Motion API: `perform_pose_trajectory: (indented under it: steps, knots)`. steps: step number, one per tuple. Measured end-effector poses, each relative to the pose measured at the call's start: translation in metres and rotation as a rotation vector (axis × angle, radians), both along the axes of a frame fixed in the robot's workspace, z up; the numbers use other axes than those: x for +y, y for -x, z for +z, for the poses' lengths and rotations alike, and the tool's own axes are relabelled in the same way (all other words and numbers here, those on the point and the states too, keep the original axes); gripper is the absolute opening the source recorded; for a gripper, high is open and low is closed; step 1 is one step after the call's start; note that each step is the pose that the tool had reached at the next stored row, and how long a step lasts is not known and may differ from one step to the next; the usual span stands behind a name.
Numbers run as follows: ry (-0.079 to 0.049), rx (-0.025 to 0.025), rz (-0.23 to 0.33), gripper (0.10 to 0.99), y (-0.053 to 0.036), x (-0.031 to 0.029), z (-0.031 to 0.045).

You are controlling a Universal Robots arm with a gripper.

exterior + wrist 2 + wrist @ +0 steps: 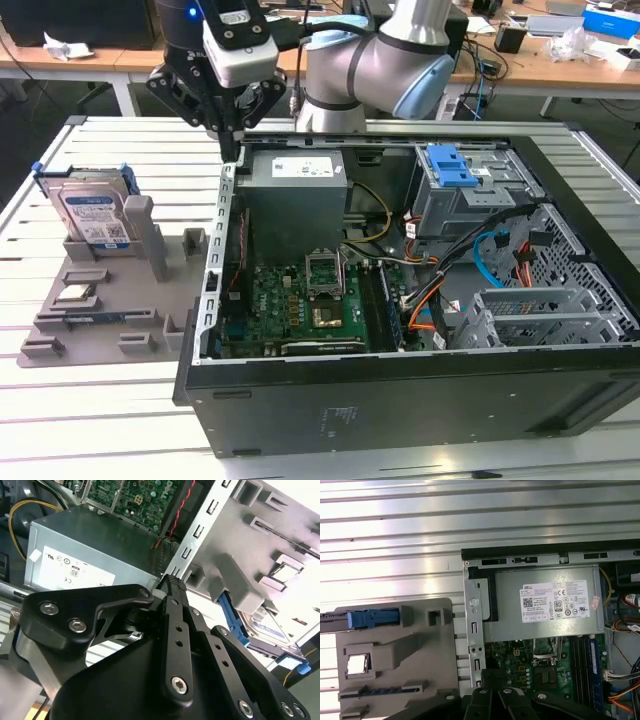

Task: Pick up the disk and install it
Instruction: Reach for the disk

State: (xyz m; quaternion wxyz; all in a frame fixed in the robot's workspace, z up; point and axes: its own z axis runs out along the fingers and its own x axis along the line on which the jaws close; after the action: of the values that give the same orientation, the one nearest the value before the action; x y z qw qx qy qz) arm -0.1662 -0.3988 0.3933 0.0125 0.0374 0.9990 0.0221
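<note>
1 claw [232, 148], seemingly clenched on nothing, hovered over the case [400, 400] edge; the disk [95, 215] stood upright in its holder [152, 240] toward the exterior view's left, well apart.

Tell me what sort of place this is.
Probably a robotics lab or workshop: an open PC case on a slatted metal table, a grey fixture holding the disk, and cluttered desks behind.
</note>
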Motion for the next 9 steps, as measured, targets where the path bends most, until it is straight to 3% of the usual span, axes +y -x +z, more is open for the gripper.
perform_pose_trajectory:
  steps: [9]
  knots:
    - [0.0, 0.0, 0.0, 0.106, 0.0173, 0.0, 0.0]
